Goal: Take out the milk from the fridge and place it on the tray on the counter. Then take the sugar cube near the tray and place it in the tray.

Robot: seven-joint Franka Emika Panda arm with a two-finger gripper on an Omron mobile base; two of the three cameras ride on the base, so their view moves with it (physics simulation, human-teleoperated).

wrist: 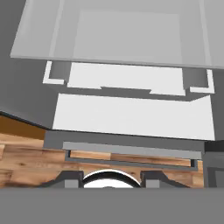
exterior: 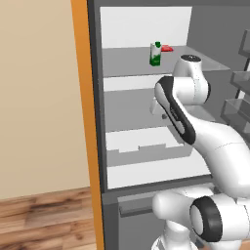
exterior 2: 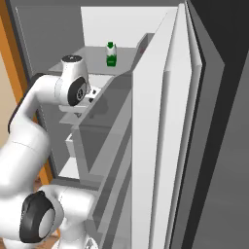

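Gripper (wrist: 112, 180): I'm looking along my hand and I see the two dark fingertips at the bottom of the hand view with a gap between them and nothing in that gap; I'd call the jaws partly apart and empty.
Hand aim: my camera points down into the lower fridge (exterior: 97, 122) shelves and the wood floor (wrist: 26, 157) below them, so I judge the hand is tilted downward, not at the carton.
Arm: I see my wrist (exterior: 188, 80) in front of the middle shelves, just below the front edge of the upper shelf (exterior: 127, 63).
Milk (exterior: 155, 53): upright on that upper shelf, toward its front and about midway across, green cap up; a flat red item (exterior: 167, 48) lies just beside it on its right.
Milk versus hand: above and further in than my hand, apart from it, no contact.
Door: the fridge door (exterior 2: 160, 146) stands open at my right, its racks close to the arm.
Progress: nothing done yet as I judge it; the carton is on its shelf.
Left: lift the hand, grasp the milk, carry it to the tray, then the sugar cube.
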